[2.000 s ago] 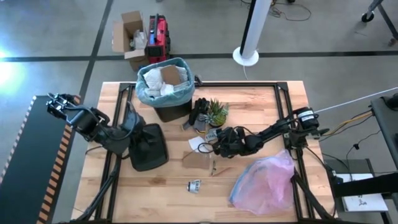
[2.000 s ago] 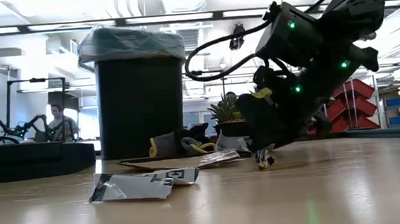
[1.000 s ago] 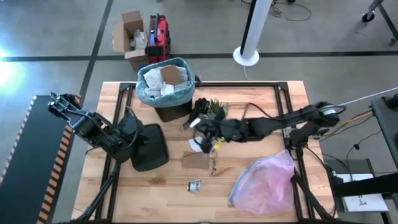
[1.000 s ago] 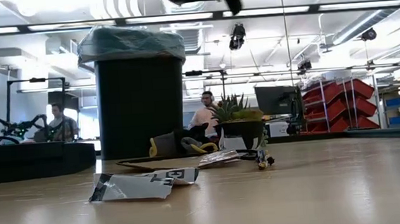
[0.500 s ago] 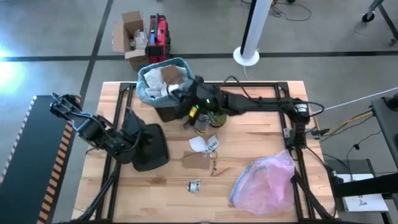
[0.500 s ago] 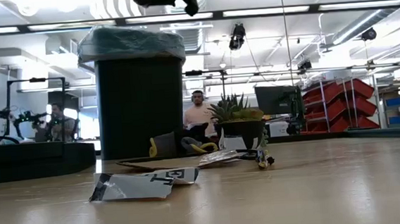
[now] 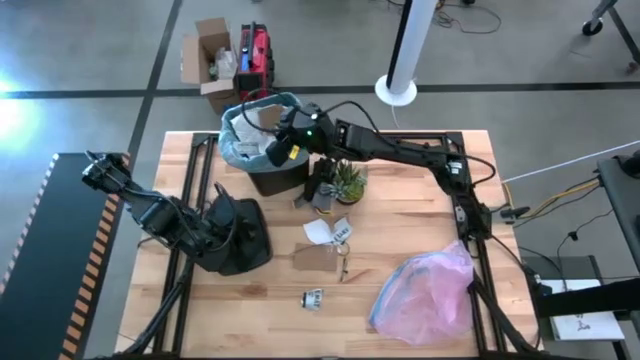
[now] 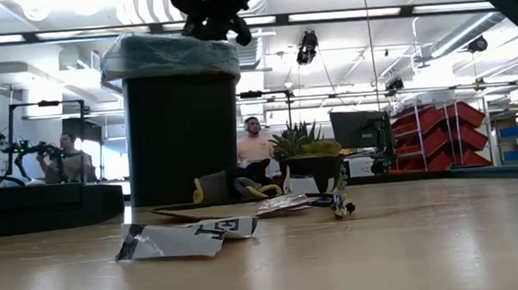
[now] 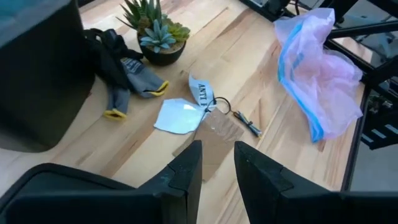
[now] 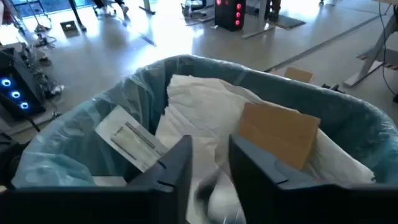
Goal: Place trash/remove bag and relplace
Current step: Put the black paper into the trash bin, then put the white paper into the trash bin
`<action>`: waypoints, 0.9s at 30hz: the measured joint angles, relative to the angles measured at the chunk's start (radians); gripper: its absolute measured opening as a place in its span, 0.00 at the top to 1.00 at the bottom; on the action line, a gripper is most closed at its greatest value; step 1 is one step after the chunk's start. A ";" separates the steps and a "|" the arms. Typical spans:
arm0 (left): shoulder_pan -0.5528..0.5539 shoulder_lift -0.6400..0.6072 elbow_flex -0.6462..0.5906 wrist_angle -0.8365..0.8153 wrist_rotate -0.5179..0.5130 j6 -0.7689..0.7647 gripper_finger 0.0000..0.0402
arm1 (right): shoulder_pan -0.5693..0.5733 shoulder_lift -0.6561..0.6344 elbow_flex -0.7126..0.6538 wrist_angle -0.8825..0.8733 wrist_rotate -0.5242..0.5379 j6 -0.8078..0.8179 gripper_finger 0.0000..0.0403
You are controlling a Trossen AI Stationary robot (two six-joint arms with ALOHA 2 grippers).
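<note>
The black bin (image 7: 272, 172) stands at the table's far edge, lined with the light blue-teal bag (image 10: 74, 155), whose rim folds over the bin's top (image 8: 170, 55). White paper (image 10: 199, 106) and a brown piece (image 10: 280, 130) lie inside. My right gripper (image 7: 283, 143) hangs slightly open over the bin's mouth (image 10: 210, 143), and a blurred white piece (image 10: 214, 193) shows between its fingers. More trash lies flat on the table: a white sheet (image 7: 320, 232), a brown piece (image 7: 316, 257) and a crumpled scrap (image 7: 313, 297). My left gripper (image 7: 245, 232) waits only slightly open at the table's left (image 9: 217, 149). My right gripper points down into the bin's mouth from above. A blurred white piece (image 10: 214, 193) shows in the gap between its fingers, and I cannot tell whether the fingers touch it.
A pinkish translucent bag (image 7: 425, 290) lies at the table's near right. A small potted plant (image 7: 347, 180) and dark gloves (image 7: 320, 182) sit beside the bin. A tag with a small strap (image 7: 343, 262) lies by the brown piece. People show in the room beyond.
My right gripper has risen from above the litter in the table's middle and swung toward the far-left, past the plant, until it stands over the bin's mouth. The white sheet, brown piece and crumpled scrap on the table have stayed put.
</note>
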 joint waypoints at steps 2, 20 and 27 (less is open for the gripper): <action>0.000 0.000 -0.013 0.024 -0.003 0.000 0.81 | 0.001 0.006 0.013 0.010 0.003 0.000 0.72; 0.001 0.004 -0.029 0.142 -0.001 0.000 0.75 | 0.062 -0.151 0.049 -0.084 -0.055 -0.171 0.67; 0.001 0.033 -0.043 0.156 0.000 0.000 0.73 | 0.158 -0.276 0.049 -0.249 -0.045 -0.230 0.75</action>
